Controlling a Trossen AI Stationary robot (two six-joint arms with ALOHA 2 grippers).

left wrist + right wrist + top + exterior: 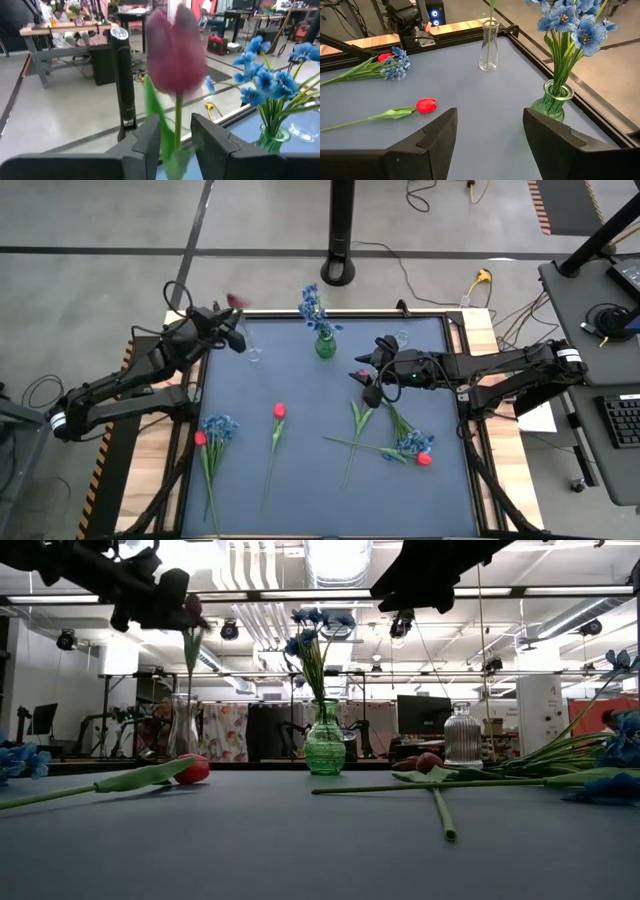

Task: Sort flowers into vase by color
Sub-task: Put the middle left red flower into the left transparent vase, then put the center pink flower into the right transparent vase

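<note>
So far, most of the job is left. Nearest the front of the blue table [310,505], well away from the green glass vase [325,346], flowers lie flat. One bright red tulip [200,438] lies with a sprig of small blue blossoms [218,426] to the left of the green vase. A second red tulip [279,411] lies alone, nearer the middle. To the right of the green vase is a crossed pile with a third red tulip [424,460] and a second blue sprig [411,443]. That makes three red tulips and two blue sprigs waiting.

Closer to the green vase, the right hand [490,125] hangs open and empty above the pile. At least one dark maroon tulip on the table [428,762] lies there. I cannot count them for sure.

Farther back, the green vase holds a bunch of blue blossoms [313,304], so blue is started. There are three vases: the green one, a slim clear glass vase [489,45] to its left, and a ribbed clear glass jar [462,736] to its right. The left hand [175,135] is opening around the stem of a maroon tulip that is already in the slim vase. It is just being let go.
</note>
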